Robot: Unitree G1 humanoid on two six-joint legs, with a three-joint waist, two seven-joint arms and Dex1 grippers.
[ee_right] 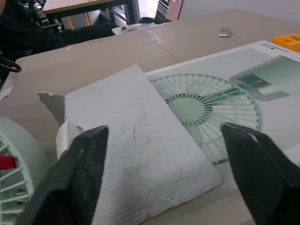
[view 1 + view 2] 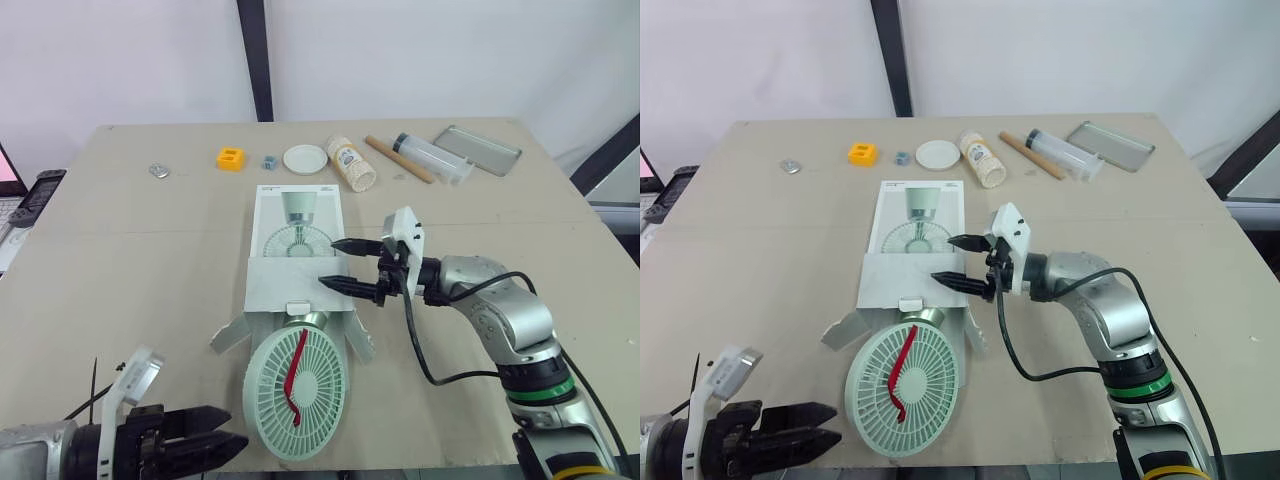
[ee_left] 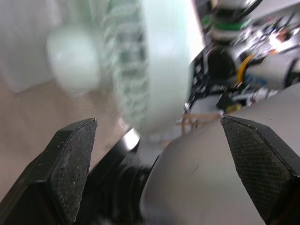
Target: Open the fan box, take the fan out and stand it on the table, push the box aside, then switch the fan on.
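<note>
The fan (image 2: 296, 392) lies flat, poking from the box's (image 2: 296, 240) near mouth. The right gripper (image 2: 330, 264), fingers wide, hovers at the box's right edge. The left gripper (image 2: 238, 430), also wide, sits beside the fan. Best to steady the box while pulling.

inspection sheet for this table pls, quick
surface: beige table.
job's things: box flat mid-table, near flaps open; fan lying grille up at its mouth, not standing.
clutter: far edge: washer, yellow block, lid, bottle, stick, tube, tray.
grippers: right gripper open at box's right edge; left gripper open, near-left of fan.
cables: black cable loops from right wrist.
surroundings: white wall, dark post.
</note>
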